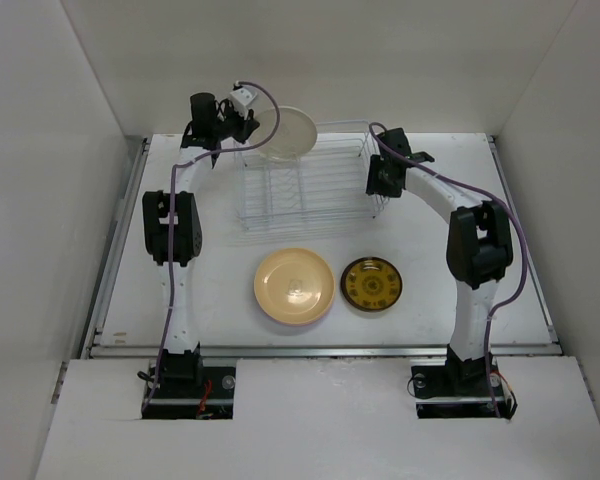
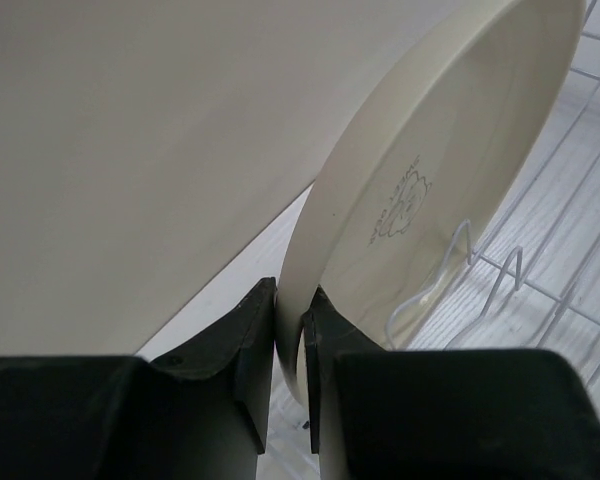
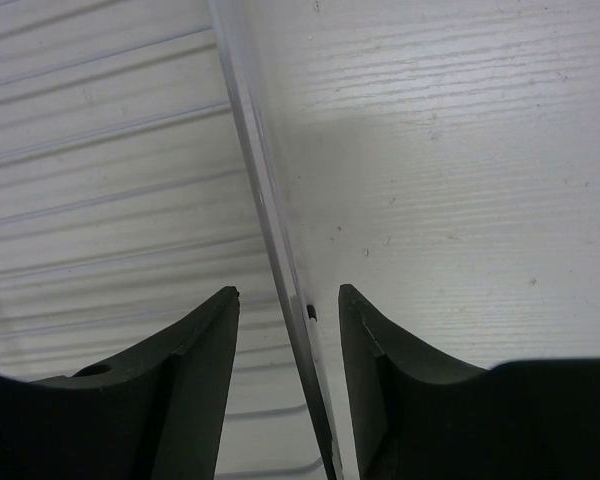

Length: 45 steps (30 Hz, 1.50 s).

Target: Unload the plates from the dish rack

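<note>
The cream plate leans at the far left corner of the dish rack, its rim pinched by the left hand. The right hand is spread astride the rack's right wall. The yellow plate and brown-gold plate lie side by side on the desk.

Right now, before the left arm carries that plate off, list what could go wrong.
1. The left gripper pinches the cream plate only at its rim, so the tilted plate could swing or slip out.
2. The plate's lower edge sits close to the prongs of the rack; it may snag and drag the rack along.
3. The right gripper stands open astride the side wire without clamping it, so it might not hold the rack down.
</note>
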{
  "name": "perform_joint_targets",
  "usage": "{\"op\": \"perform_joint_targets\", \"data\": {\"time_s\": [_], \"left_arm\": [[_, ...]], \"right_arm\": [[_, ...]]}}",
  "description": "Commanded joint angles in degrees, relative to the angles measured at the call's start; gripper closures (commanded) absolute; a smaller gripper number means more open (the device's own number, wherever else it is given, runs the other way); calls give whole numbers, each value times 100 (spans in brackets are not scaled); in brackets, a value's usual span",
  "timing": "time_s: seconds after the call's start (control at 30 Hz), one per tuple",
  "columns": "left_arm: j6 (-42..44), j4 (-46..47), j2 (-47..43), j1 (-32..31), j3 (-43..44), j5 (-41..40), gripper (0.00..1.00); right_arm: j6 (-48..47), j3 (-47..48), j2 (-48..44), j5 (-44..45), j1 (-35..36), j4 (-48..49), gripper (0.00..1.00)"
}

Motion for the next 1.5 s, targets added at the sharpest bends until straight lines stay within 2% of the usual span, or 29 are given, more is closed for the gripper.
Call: {"op": "perform_joint_targets", "data": {"time_s": [0.0, 0.07, 0.1, 0.17, 0.27, 0.3, 0.37, 0.43, 0.6, 0.73, 0.87, 1.17, 1.3, 1.37, 1.47], "left_arm": [[152, 413, -653, -12, 298, 491, 98], [91, 483, -600, -12, 299, 490, 96], [38, 544, -600, -12, 299, 490, 91], [-33, 598, -547, -12, 429, 490, 71], [-33, 369, -416, -12, 650, 490, 69], [-33, 369, -363, -12, 711, 490, 72], [-94, 369, -363, -12, 712, 490, 89], [-94, 316, -310, -12, 773, 438, 100], [-94, 202, -310, -12, 773, 437, 100], [-340, 579, -485, 41, 773, 201, 100], [-463, 782, -486, 41, 1237, 77, 100], [-525, 1169, -749, 41, 1037, 208, 100], [352, 554, -994, 41, 555, 929, 100], [913, 309, -1057, -12, 134, 1113, 100], [1460, -253, -1119, -65, 70, 1176, 100]], "right_arm": [[54, 208, 53, -58, 52, 142, 50], [54, 208, 53, -58, 52, 142, 50], [54, 208, 105, -58, 52, 90, 50], [54, 208, 105, -58, 52, 89, 50], [54, 208, 158, -58, 52, 89, 50], [54, 208, 158, -58, 52, 89, 50], [54, 208, 158, -58, 52, 89, 50], [54, 261, 158, -58, 52, 36, 50], [54, 261, 158, -58, 52, 36, 50], [54, 261, 158, -58, 52, 36, 50], [54, 261, 158, -58, 52, 36, 50], [107, 156, 105, -58, 52, 36, 53], [107, 225, 105, -58, 113, 89, 66], [107, 278, 53, -58, 113, 89, 69], [107, 340, 53, -5, 175, 89, 70]]}}
